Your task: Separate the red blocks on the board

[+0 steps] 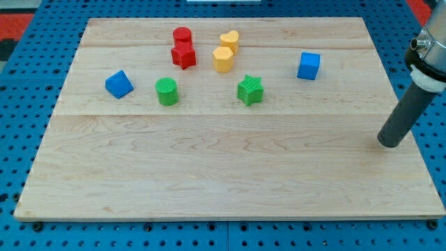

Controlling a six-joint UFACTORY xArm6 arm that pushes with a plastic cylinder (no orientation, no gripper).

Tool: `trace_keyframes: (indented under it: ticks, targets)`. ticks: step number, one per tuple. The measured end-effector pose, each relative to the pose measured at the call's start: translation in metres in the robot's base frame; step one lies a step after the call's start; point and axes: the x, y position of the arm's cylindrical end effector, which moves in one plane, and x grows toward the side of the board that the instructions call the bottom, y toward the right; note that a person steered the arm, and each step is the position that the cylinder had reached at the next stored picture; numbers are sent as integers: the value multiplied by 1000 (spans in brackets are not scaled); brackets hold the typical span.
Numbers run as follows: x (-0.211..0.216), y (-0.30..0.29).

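My dark rod's tip (391, 143) sits at four o'clock of the touching red cylinder block (182, 35) and red star block (184, 56), well apart; there's no claw, and the arm above is cut off.

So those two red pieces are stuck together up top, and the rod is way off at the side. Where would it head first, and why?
Probably toward the view's upper left. My tip sits near the board's right edge, far from every block, while the red cylinder and red star touch near the view's top. It likely needs to reach their seam before it can push one away.
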Motion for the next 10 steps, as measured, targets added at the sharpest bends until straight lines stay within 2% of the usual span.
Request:
trace_keyframes:
  ticks: [2,3,4,6,7,9,10]
  targets:
    - [1,10]
    - [-39,-17]
    - [-58,-29]
    - [-47,-89]
    - [-47,-95]
    - [-83,-113]
    - [-135,-133]
